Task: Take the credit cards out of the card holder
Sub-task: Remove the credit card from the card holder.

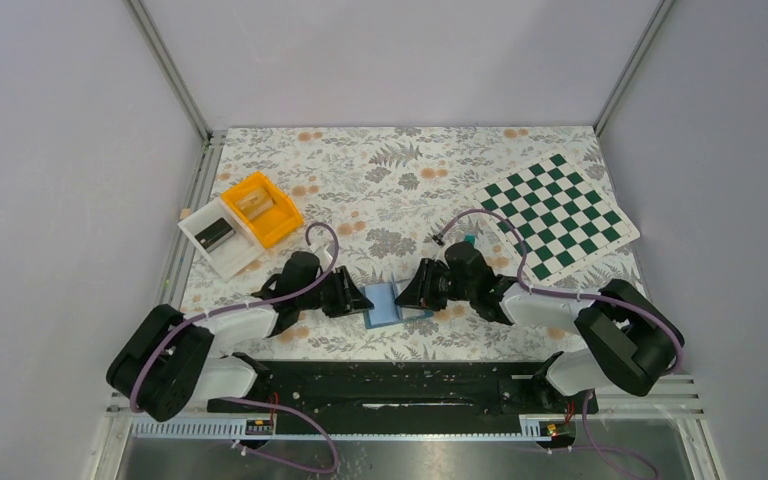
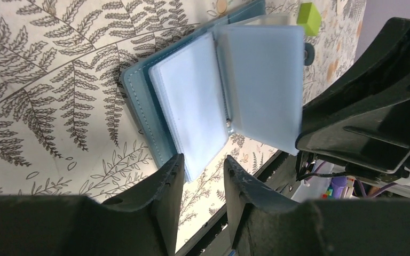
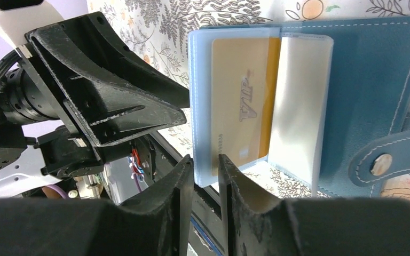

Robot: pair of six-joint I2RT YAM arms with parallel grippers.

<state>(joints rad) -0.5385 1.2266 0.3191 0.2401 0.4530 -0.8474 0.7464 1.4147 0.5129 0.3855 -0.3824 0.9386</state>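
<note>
Right hand point(image 3: 205, 160) stands nearly closed at the near corner of the clear plastic sleeve point(image 3: 200, 96); it isn't clamping. Its orange-tan credit card point(image 3: 240, 96) lies at twelve o'clock, long axis pointing straight away.

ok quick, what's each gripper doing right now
left gripper: partly open, corner of the blue-teal bifold card holder between its fingers, not clamped
right gripper: partly open around a clear plastic sleeve holding a gold-tan credit card

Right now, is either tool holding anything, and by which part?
The right tool is still partly open around the card holder's sleeve with the gold card at its near edge. The left tool's grip cannot be told.
</note>
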